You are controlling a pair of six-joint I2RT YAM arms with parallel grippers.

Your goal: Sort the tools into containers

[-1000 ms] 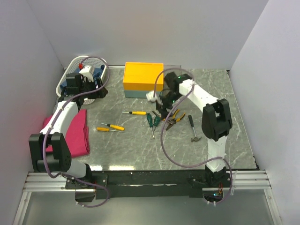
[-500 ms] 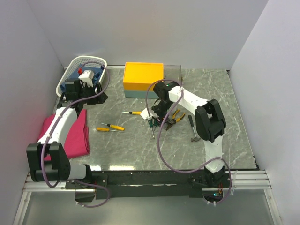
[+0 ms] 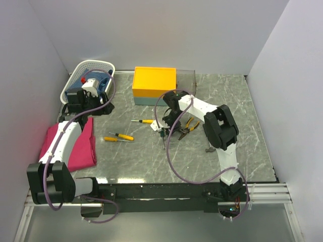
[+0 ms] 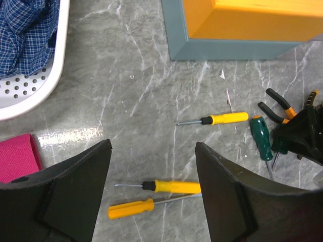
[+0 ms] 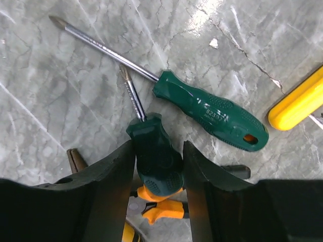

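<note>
Your right gripper [image 5: 159, 146] pinched the short green screwdriver [image 5: 154, 161] lying on the marble table [image 5: 60, 101], fingers snug against its glossy dark-green handle, shaft pointing away. Your left gripper [image 4: 152, 146] gaped wide, empty.

A short raised code stood on the handle of the larger green-handled screwdriver [image 5: 202, 108] in the right wrist view. It looked like "8253", but its characters were too small to read with certainty.
</note>
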